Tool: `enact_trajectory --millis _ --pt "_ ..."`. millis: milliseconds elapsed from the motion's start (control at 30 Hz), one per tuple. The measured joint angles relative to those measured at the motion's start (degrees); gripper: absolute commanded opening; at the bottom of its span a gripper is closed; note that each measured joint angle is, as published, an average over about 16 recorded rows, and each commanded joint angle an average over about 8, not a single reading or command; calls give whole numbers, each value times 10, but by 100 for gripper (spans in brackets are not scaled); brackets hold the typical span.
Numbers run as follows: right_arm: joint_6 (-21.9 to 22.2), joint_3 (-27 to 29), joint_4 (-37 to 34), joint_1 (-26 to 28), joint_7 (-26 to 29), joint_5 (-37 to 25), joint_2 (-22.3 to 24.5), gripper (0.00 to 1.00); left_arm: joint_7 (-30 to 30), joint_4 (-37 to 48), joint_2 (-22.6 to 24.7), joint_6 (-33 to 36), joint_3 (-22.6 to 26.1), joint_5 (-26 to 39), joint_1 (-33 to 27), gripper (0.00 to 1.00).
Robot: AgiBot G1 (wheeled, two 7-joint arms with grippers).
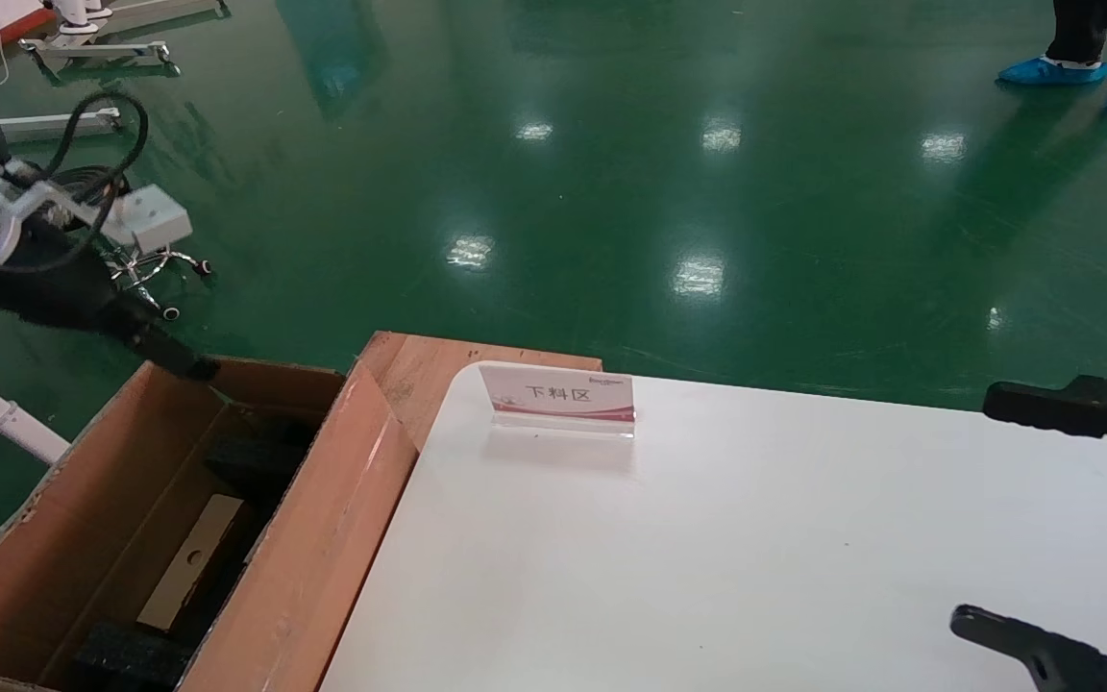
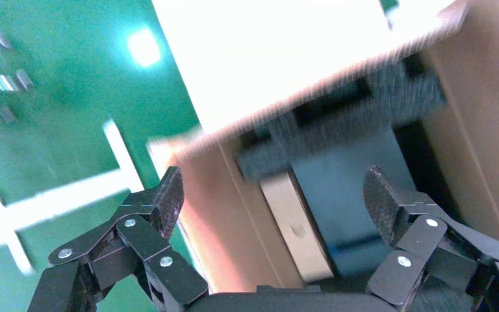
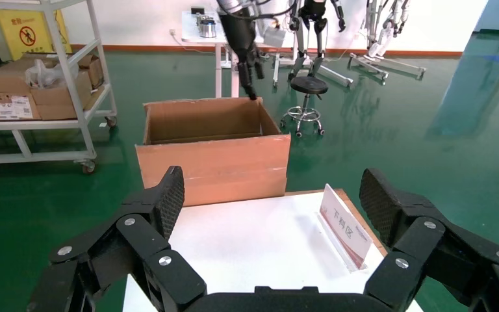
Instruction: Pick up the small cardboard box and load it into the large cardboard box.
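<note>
The large cardboard box (image 1: 323, 538) stands open on the floor, left of the table, with black foam pads (image 1: 256, 452) inside. The small cardboard box (image 1: 193, 557) lies inside it between the pads, pale narrow side with the round hole facing up. My left gripper (image 1: 184, 363) hangs open above the carton's far rim, holding nothing. In the left wrist view the left gripper (image 2: 274, 192) looks down on the small cardboard box (image 2: 295, 227) and the carton's wall (image 2: 234, 214). My right gripper (image 1: 981, 509) is open over the table's right side. The right gripper (image 3: 273, 190) faces the carton (image 3: 214, 162).
A white table (image 1: 755, 538) carries a small red-and-white sign (image 1: 561, 394) near its far left corner. A wooden board (image 1: 419, 370) sits between table and carton. A wheeled stool (image 1: 145, 274) stands behind the carton, a person's feet (image 1: 1053, 69) are far right, and a shelf cart (image 3: 39, 84) is beyond.
</note>
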Motion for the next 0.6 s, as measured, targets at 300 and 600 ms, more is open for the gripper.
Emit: enact_trajectory --millis 300,600 --pt "0 0 0 0 0 0 0 100 27 -69 -8 -45 -16 5 -30 100" --pt "0 0 0 0 0 0 0 100 38 -115 -10 -36 -85 -1 15 100"
